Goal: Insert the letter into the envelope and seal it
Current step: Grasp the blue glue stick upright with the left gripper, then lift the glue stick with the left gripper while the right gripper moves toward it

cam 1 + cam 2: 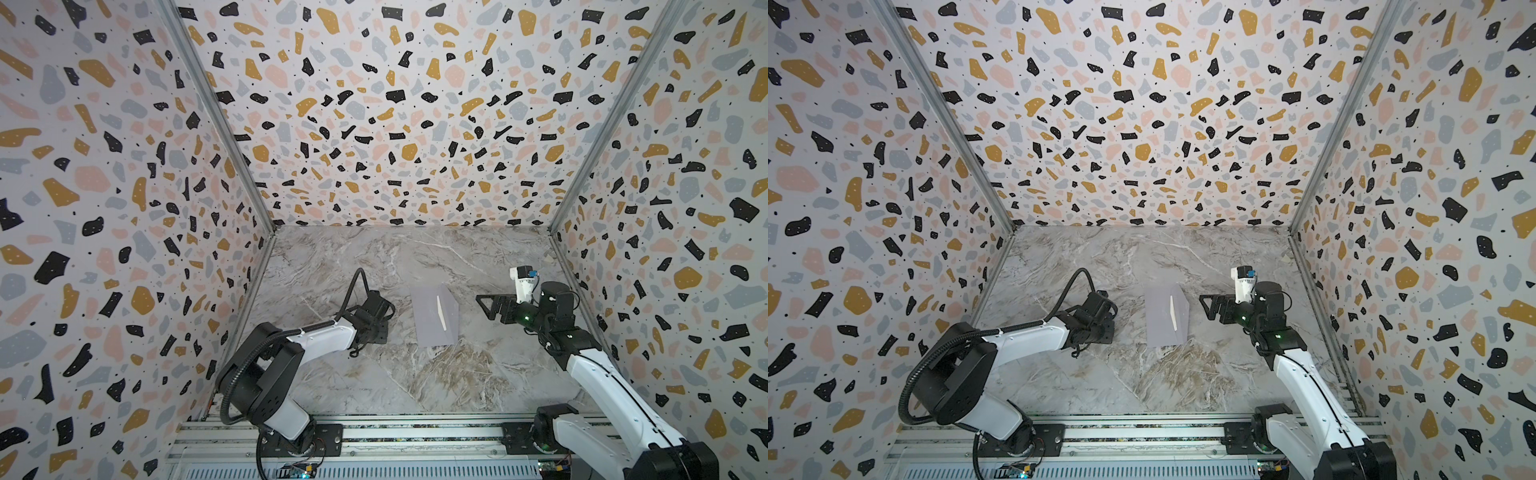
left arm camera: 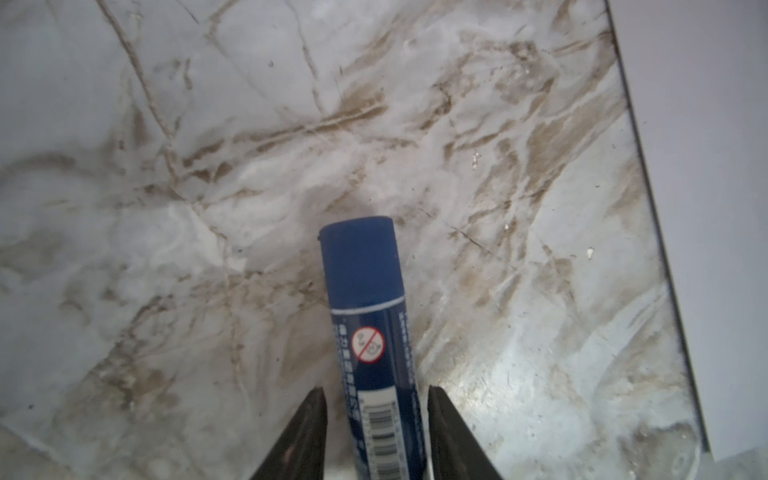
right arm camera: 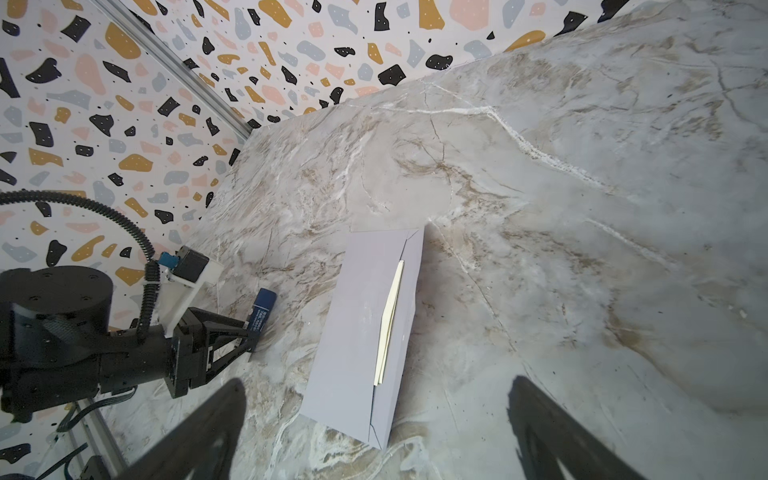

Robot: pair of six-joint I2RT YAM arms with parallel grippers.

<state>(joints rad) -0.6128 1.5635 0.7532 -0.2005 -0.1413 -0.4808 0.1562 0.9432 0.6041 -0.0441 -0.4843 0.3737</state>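
A: Where does the envelope (image 1: 428,320) lie?
B: Flat on the table (image 1: 374,374), the letter (image 3: 388,324) tucked inside, between the two arms.
A: Their jaws?
B: The left gripper (image 2: 376,395) straddles a glue stick (image 2: 365,282), slim gaps either side; the right gripper (image 1: 484,307) gapes wide.

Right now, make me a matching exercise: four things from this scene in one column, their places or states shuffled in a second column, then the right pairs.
Things
1. pale grey-lavender paper envelope
2. tan paper letter
3. blue cylindrical tube
4. right gripper

States
A. jaws wide apart, empty
B. between the jaws of the left gripper
C. flat on the marble table, midway between both arms
D. tucked inside another thing, one edge showing

Pairs: 1-C, 2-D, 3-B, 4-A
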